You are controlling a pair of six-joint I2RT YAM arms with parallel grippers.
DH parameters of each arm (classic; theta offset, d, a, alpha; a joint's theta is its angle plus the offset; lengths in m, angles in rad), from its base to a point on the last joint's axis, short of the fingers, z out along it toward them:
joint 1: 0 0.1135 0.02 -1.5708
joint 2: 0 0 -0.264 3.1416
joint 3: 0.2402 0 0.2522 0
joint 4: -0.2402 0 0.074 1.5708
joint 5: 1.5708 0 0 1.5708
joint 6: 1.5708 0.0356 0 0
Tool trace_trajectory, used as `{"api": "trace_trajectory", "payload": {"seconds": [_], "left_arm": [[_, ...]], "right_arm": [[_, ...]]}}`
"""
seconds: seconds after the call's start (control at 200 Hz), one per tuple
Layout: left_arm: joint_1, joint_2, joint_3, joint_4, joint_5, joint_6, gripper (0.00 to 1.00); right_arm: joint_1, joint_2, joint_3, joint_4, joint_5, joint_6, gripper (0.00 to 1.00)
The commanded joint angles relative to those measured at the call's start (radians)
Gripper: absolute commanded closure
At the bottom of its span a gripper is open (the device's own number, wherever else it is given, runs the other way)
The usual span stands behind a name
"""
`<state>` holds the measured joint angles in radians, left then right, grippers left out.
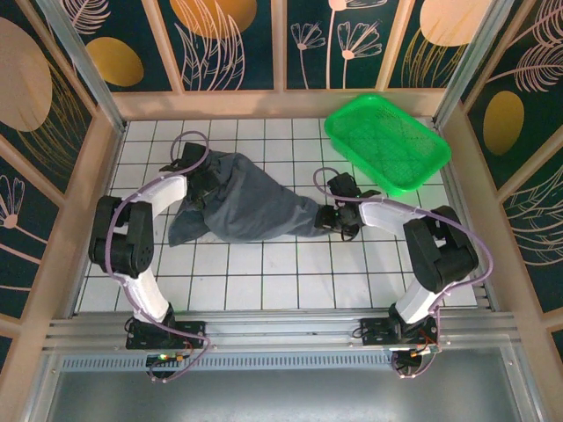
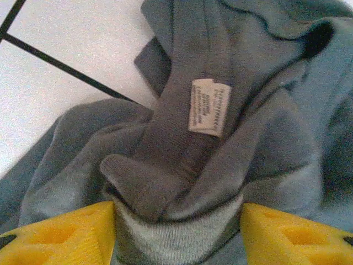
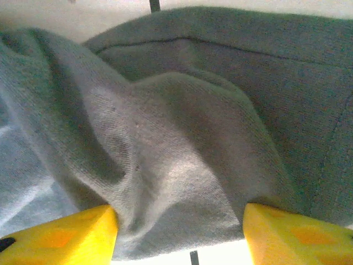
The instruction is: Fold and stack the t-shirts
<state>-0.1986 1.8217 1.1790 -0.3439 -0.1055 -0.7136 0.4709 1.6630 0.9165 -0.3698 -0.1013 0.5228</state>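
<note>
The left gripper's (image 2: 177,232) jaws were closing on the ribbed collar of the soft slate-grey t-shirt (image 1: 251,204); the right gripper's (image 3: 179,234) jaws were closing on a bunched knit fold. The shirt lay crumpled on the white tiled counter (image 1: 264,277), beside a green mesh plastic basket (image 1: 387,141).

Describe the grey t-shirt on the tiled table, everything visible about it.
The t-shirt is dark slate-grey soft knit, crumpled and stretched across the white tiled table, left of the green basket, not touching it. The left wrist view shows its ribbed collar and a small white label. Bunched fabric sits between the fingers of the left pincer at the collar end and the right pincer at the opposite end.
</note>
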Motion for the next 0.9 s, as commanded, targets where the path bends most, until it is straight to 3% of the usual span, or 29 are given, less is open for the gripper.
{"api": "trace_trajectory", "payload": {"seconds": [0.0, 0.125, 0.3, 0.626, 0.896], "left_arm": [[0.011, 0.036, 0.043, 0.027, -0.024, 0.078, 0.55], [0.02, 0.057, 0.087, -0.016, -0.092, 0.096, 1.0], [0.081, -0.011, 0.073, -0.038, -0.179, 0.105, 1.0], [0.197, -0.19, -0.001, 0.01, -0.11, 0.131, 1.0], [0.215, -0.222, 0.001, 0.006, -0.099, 0.129, 1.0]], "right_arm": [[-0.015, 0.042, 0.038, 0.0, 0.038, -0.018, 0.41], [-0.03, 0.078, 0.061, 0.0, 0.052, -0.02, 0.56], [-0.041, 0.102, 0.103, -0.024, 0.097, -0.02, 1.0], [-0.046, 0.036, 0.124, -0.047, 0.163, -0.015, 1.0], [-0.048, -0.118, 0.197, -0.064, 0.218, -0.045, 1.0]]}}
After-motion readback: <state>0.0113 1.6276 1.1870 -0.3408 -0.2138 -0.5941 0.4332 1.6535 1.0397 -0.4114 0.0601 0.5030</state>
